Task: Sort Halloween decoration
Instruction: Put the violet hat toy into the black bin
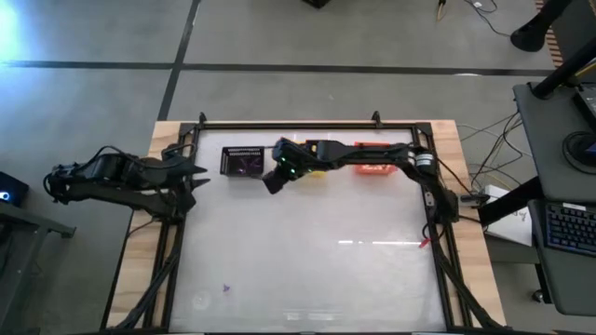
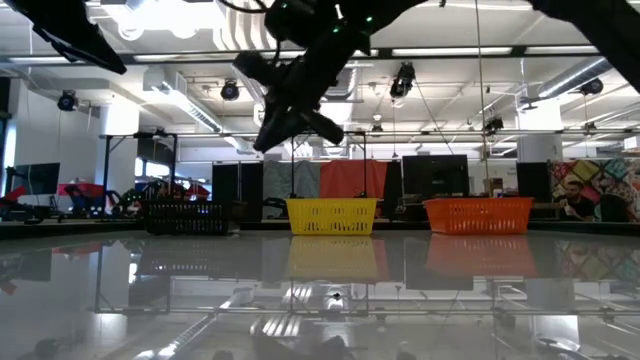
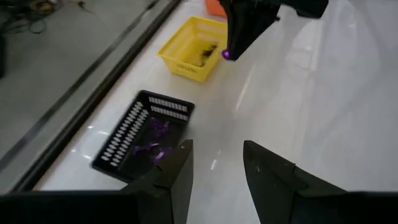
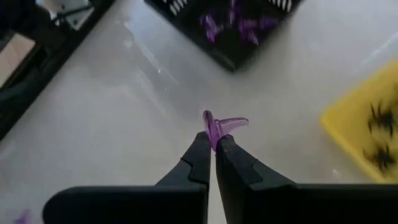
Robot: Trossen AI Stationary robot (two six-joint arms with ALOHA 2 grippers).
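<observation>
My right gripper is shut on a small purple trinket and hovers above the table between the black basket and the yellow basket. The low view shows this gripper well above the tabletop. Several purple trinkets lie in the black basket, and black spider trinkets lie in the yellow one. A purple trinket rests on the table near its near left corner. My left gripper waits open at the table's left edge, pointing toward the black basket. My right gripper pinches the purple trinket's lower end between the tips of its two fingers. The rest of the trinket sticks out beyond the fingertips, lifted clear of the table. The fingers slant downward from the table's right side.
Three baskets stand in a row along the far edge: black, yellow, orange. A black frame borders the table. A purple trinket lies near the near left corner. The table's middle is open glossy surface.
</observation>
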